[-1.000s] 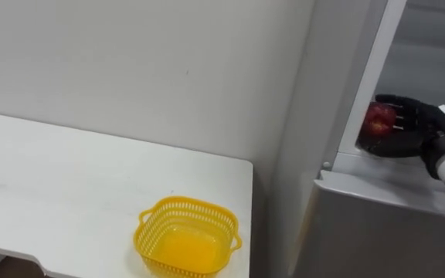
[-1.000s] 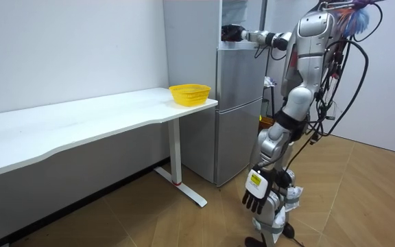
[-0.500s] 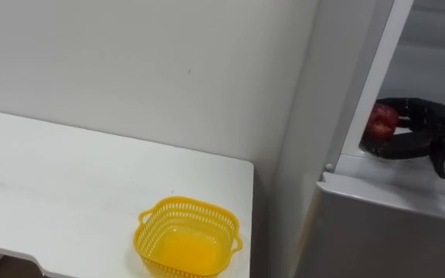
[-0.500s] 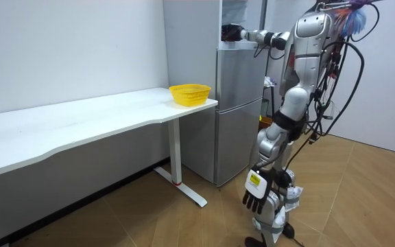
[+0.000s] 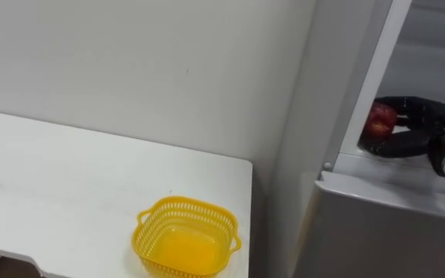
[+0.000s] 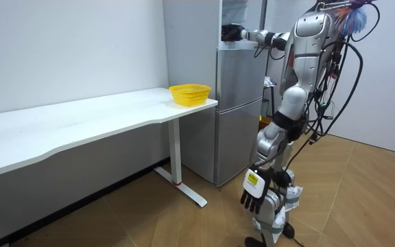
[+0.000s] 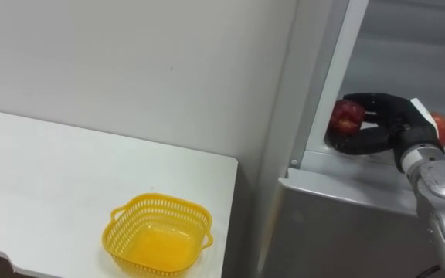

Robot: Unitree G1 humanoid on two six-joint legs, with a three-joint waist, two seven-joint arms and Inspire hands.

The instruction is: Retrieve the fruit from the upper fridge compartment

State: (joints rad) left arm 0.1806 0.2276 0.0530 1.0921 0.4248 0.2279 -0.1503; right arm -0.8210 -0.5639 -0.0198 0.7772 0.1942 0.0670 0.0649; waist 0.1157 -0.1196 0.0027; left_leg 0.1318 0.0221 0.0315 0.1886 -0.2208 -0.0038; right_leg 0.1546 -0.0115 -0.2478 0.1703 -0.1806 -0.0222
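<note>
One red apple [image 7: 347,114] is gripped by the right robot hand [image 7: 388,123] inside the upper fridge compartment [image 7: 408,46], at its left edge, just to the right of the pale frame [image 7: 327,85]. The dark fingers [image 7: 365,100] are curled over the top of the fruit and the thumb is wrapped beneath it, so the apple is enclosed from the right while its left face is left exposed. The apple is held low over the compartment's floor; whether it touches that floor cannot be told. A second red item [image 7: 440,127] is partly seen to the right of the wrist in the same compartment, mostly hidden by the hand. Below the compartment, the closed grey lower door [image 5: 385,232] is seen.

To the left of the fridge [image 6: 238,103], a white table [image 5: 68,177] is set against the pale wall [image 5: 168,62]. A yellow basket [image 5: 188,202] with slotted sides is placed at the table's right end, close to the near edge, well apart from the apple.

In the room view, the robot is shown standing upright on the wooden floor [image 6: 362,206], just to the room view's right of the fridge. Its right arm is stretched out level at shoulder height into the upper compartment. The left robot hand [image 6: 251,199] is hung low beside the legs, empty, with its fingers straight and relaxed.
</note>
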